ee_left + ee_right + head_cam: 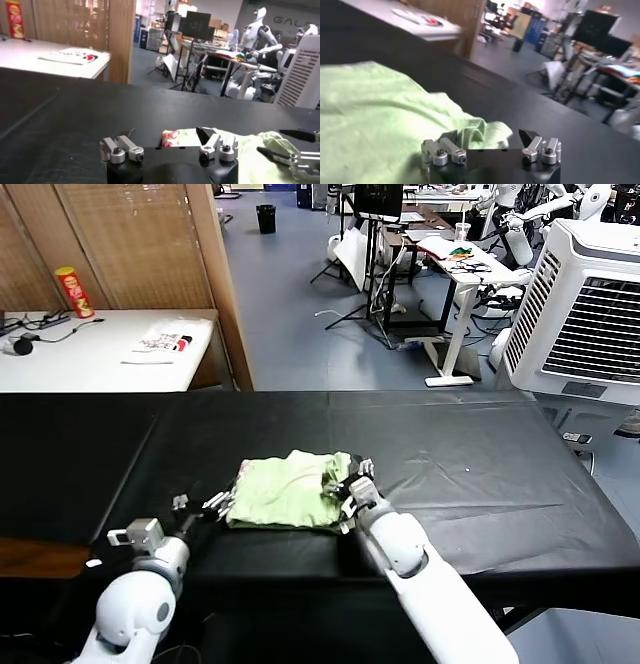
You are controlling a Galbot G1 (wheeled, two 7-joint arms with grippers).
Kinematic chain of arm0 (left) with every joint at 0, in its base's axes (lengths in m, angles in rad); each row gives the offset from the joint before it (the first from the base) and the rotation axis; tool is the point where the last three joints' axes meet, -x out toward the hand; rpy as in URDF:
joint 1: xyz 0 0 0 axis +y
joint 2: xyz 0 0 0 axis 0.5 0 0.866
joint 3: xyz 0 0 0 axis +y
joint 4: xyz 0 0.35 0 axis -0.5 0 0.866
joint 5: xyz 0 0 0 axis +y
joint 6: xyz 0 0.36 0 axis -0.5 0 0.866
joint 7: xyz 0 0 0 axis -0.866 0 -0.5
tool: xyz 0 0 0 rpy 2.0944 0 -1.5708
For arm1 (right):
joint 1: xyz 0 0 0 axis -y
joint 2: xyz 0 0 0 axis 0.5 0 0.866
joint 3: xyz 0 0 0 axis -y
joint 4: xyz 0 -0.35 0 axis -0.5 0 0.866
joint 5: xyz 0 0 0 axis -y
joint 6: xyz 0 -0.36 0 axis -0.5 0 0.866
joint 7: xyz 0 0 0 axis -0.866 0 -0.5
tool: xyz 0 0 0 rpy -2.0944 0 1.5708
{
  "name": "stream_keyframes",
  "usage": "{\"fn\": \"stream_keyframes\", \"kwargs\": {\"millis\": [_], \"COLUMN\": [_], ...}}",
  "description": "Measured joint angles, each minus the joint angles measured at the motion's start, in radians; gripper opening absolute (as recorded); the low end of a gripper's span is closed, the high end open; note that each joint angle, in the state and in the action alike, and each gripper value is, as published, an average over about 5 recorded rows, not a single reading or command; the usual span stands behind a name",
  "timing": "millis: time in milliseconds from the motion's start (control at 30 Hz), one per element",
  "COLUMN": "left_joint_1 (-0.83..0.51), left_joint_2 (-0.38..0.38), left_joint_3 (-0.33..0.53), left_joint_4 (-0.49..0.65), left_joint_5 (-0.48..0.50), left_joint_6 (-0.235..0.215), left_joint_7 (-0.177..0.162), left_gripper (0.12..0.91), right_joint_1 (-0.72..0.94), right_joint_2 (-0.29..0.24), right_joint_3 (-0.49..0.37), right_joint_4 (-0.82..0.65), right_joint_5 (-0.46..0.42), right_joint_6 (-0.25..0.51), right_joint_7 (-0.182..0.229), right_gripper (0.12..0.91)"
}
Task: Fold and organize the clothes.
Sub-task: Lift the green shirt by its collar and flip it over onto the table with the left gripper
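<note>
Closest to me are my own two arms, reaching out over the black table (480, 474). On my left, my left gripper (218, 503) hovers well above the table at the near left corner of the T-shirt (285, 489), jaws spread wide and holding nothing; from its wrist the cloth's edge lies just ahead, off to one side, with a scrap of the pink-red print (170, 135) peeking out. Moving right, the shirt itself lies near the middle of the table toward my edge, already bundled into a compact, lumpy rectangle, pale green side up, with no sleeves sticking out. On the right, my right gripper (352, 487) is at the bundle's right end, jaws also wide open, gripping nothing, with a rumpled fold of cloth (475, 127) pushing up between them. I'd say the folding is mostly done; what's left looks like flattening, squaring up and placing it. Its long axis runs left to right across the table, parallel to my edge; which end is the collar I can't tell.
</note>
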Motion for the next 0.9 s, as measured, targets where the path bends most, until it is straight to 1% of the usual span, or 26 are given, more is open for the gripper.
{"fn": "stream_keyframes", "kwargs": {"millis": [67,133,233,333,433,600,700,800,900], "left_joint_1": [-0.009,-0.016,-0.026,-0.039,-0.052,-0.063,-0.064,-0.066,-0.071], "left_joint_2": [-0.003,-0.005,-0.007,-0.009,-0.014,-0.026,-0.033,-0.041,-0.05], "left_joint_3": [0.004,0.007,0.009,0.009,0.007,-0.005,-0.012,-0.019,-0.022], "left_joint_4": [0.012,0.023,0.038,0.052,0.066,0.089,0.104,0.122,0.139], "left_joint_5": [-0.009,-0.021,-0.056,-0.114,-0.177,-0.281,-0.346,-0.424,-0.489], "left_joint_6": [-0.001,-0.002,-0.004,-0.004,-0.001,0.005,0.009,0.015,0.02], "left_joint_7": [0.004,0.009,0.019,0.03,0.034,0.032,0.024,0.012,0.008], "left_gripper": [0.798,0.798,0.798,0.798,0.798,0.798,0.798,0.798,0.798], "right_joint_1": [-0.006,-0.009,-0.014,-0.023,-0.034,-0.06,-0.084,-0.11,-0.132], "right_joint_2": [0.005,0.007,0.007,0.004,-0.004,-0.034,-0.056,-0.073,-0.081], "right_joint_3": [0.007,0.013,0.026,0.046,0.072,0.136,0.177,0.212,0.236], "right_joint_4": [-0.011,-0.019,-0.024,-0.013,0.022,0.129,0.204,0.269,0.318], "right_joint_5": [-0.031,-0.041,-0.013,0.057,0.152,0.344,0.443,0.509,0.54], "right_joint_6": [-0.002,0.006,0.041,0.083,0.105,0.102,0.095,0.092,0.092], "right_joint_7": [0.003,0.004,0.005,0.011,0.016,0.015,0.012,0.011,0.01], "right_gripper": [0.798,0.798,0.798,0.798,0.798,0.798,0.798,0.798,0.798]}}
